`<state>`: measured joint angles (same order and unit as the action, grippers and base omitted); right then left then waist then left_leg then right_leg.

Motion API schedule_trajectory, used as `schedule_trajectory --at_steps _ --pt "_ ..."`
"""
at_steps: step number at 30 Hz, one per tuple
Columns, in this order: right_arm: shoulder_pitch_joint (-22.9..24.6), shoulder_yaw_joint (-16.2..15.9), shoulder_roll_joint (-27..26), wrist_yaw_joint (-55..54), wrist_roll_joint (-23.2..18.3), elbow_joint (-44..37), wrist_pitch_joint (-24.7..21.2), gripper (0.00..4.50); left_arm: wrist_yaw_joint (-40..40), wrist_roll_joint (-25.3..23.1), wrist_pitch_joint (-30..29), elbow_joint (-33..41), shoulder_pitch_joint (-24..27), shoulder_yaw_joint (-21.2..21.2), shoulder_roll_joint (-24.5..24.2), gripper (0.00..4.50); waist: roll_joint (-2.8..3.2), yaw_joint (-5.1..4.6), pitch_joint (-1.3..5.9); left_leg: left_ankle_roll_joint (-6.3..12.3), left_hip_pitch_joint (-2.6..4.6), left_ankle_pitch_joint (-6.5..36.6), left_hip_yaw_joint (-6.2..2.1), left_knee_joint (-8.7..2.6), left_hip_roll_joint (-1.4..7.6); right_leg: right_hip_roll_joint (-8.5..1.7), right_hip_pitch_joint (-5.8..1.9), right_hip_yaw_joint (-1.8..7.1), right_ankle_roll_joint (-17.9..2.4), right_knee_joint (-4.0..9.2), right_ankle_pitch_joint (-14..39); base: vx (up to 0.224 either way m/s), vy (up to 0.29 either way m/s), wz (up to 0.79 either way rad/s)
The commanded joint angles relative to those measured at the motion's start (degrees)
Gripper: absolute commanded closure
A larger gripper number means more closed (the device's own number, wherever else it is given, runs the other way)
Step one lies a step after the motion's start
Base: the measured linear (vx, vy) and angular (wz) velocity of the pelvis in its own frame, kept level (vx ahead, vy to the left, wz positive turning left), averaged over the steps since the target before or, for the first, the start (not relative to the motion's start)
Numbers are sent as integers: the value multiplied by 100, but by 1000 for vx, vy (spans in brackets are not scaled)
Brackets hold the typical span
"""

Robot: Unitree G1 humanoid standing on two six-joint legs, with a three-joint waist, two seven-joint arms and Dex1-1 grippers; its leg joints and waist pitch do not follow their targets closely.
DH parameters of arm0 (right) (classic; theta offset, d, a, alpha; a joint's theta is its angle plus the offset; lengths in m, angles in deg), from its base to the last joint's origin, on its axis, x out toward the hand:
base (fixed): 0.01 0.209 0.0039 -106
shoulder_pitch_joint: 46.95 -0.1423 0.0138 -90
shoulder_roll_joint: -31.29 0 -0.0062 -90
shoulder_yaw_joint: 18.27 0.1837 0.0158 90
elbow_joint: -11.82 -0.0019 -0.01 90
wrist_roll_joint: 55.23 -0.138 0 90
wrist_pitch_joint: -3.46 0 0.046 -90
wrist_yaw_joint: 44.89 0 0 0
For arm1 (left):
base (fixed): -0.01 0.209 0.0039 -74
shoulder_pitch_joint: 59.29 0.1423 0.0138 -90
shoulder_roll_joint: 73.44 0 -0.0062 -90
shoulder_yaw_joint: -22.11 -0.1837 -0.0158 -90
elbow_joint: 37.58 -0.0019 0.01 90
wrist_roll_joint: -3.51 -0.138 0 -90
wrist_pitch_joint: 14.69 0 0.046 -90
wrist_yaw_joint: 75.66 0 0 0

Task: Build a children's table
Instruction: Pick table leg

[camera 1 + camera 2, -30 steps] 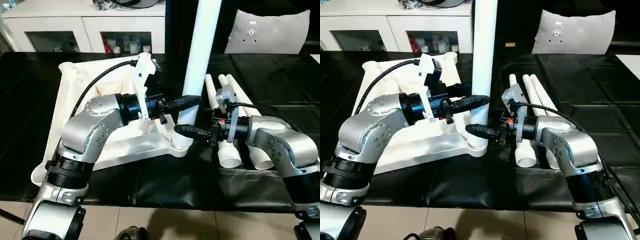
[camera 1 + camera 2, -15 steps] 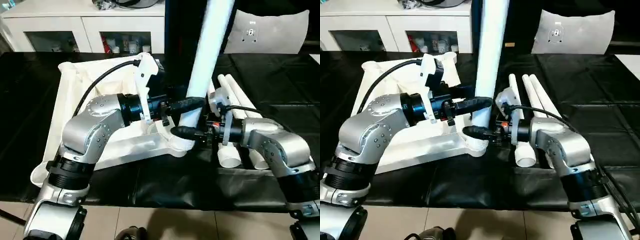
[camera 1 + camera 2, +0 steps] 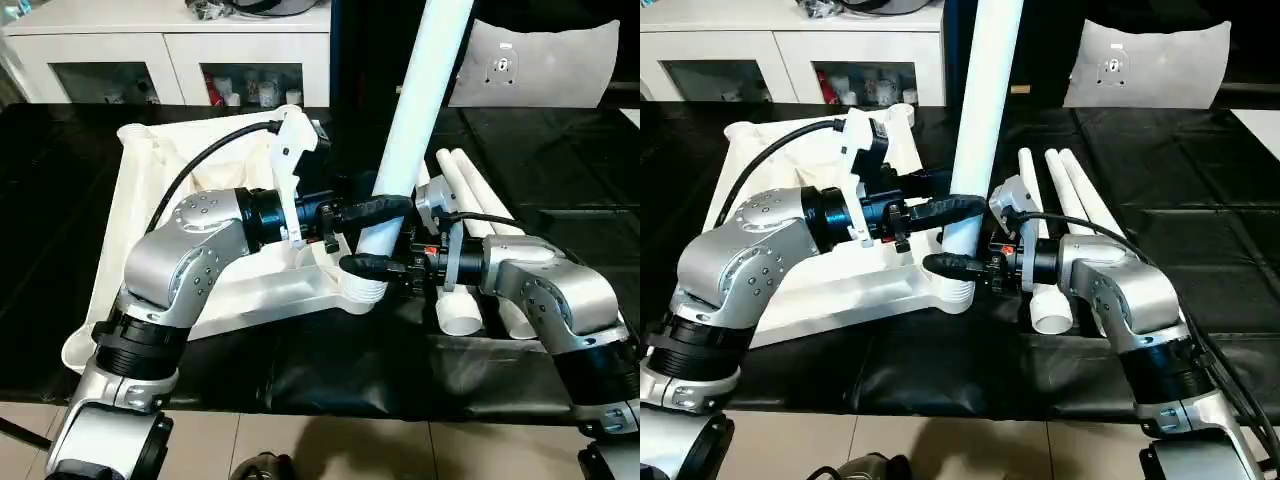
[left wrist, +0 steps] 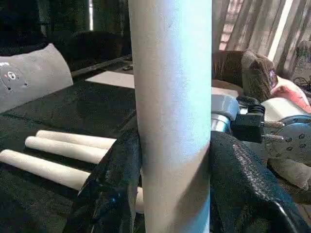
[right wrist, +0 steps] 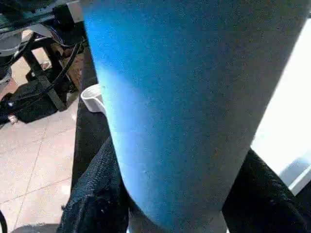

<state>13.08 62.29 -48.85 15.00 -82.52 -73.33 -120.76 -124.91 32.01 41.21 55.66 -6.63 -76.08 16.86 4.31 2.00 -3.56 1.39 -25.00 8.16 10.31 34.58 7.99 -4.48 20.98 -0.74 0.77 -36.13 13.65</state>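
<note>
The white table top [image 3: 250,295] lies underside up on the black-covered table. One white leg [image 3: 420,100] stands in its front right corner socket [image 3: 365,287], with its upper end leaning to the right. My left gripper [image 3: 390,209] is shut on this leg from the left, with black fingers [image 4: 114,184] on both sides of the leg [image 4: 172,97]. Lower down, just above the collar, my right gripper [image 3: 362,263] is shut on it from the right, and its fingers [image 5: 97,194] press the leg [image 5: 184,97].
Three spare white legs [image 3: 470,190] lie side by side right of the top, under my right forearm [image 3: 540,285]. A white cabinet [image 3: 170,60] and a grey cushion [image 3: 545,65] stand behind. The table's front edge [image 3: 330,400] meets tiled floor.
The leg's upper end has tipped to the right. My right arm has shifted left, closer to the leg's base. The left gripper has kept its hold.
</note>
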Motion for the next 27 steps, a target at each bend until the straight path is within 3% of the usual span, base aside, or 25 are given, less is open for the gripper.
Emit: schedule_trajectory --at_steps 1,10,11,12,15,16,19,24,25,26,27 --pt "-11 60 -20 -52 -5 -26 16 253 -138 45 11 239 32 -122 -8 268 -114 10 466 290 301 1022 -162 -348 437 -353 -124 105 -1587 377 85 0 0 0" --pt "31 80 -47 -64 -1 -54 -6 253 -275 264 -188 446 148 -150 -43 268 -115 14 465 275 305 1056 -164 -349 439 -352 -123 102 -1589 367 143 0 0 0" --pt "48 74 -57 -74 12 -54 9 253 -354 436 -358 554 190 -141 -61 212 -110 13 469 268 306 1054 -162 -345 437 -352 -121 100 -1594 360 146 0 0 0" --pt "71 69 -77 -92 28 -51 36 253 -364 516 -420 620 235 -136 -42 198 -109 7 466 266 305 1072 -162 -348 437 -348 -115 102 -1597 365 168 0 0 0" --pt "104 65 -114 -118 52 -53 69 253 -435 574 -420 706 311 -170 -37 194 -106 9 460 231 309 1145 -163 -351 433 -346 -111 102 -1583 374 275 0 0 0" --pt "120 59 -136 -131 60 -57 82 253 -454 614 -426 718 346 -176 -8 166 -92 3 454 189 310 1228 -167 -365 439 -342 -106 105 -1552 382 351 0 0 0" --pt "144 53 -171 -151 67 -65 94 253 -487 758 -451 719 387 -131 88 148 -85 13 455 127 320 1292 -168 -369 437 -341 -100 109 -1535 385 389 0 0 0" --pt "181 62 -220 -194 71 -87 102 253 -361 1226 -577 750 413 213 383 101 -96 13 453 66 316 1380 -162 -373 427 -346 -101 109 -1541 386 441 0 0 0" --pt "215 110 -258 -299 72 -85 91 253 -237 1716 -687 741 423 584 571 78 -103 12 453 79 308 1350 -158 -363 420 -349 -104 113 -1541 381 437 0 0 0" --pt "215 110 -258 -299 72 -85 91 253 -237 1716 -687 741 423 584 571 78 -103 12 453 79 308 1350 -158 -363 420 -349 -104 113 -1541 381 437 0 0 0" --pt "240 151 -286 -370 75 -81 109 253 -154 1896 -685 709 436 758 658 68 -54 17 457 75 309 1357 -158 -360 413 -344 -96 109 -1545 385 431 0 0 0"
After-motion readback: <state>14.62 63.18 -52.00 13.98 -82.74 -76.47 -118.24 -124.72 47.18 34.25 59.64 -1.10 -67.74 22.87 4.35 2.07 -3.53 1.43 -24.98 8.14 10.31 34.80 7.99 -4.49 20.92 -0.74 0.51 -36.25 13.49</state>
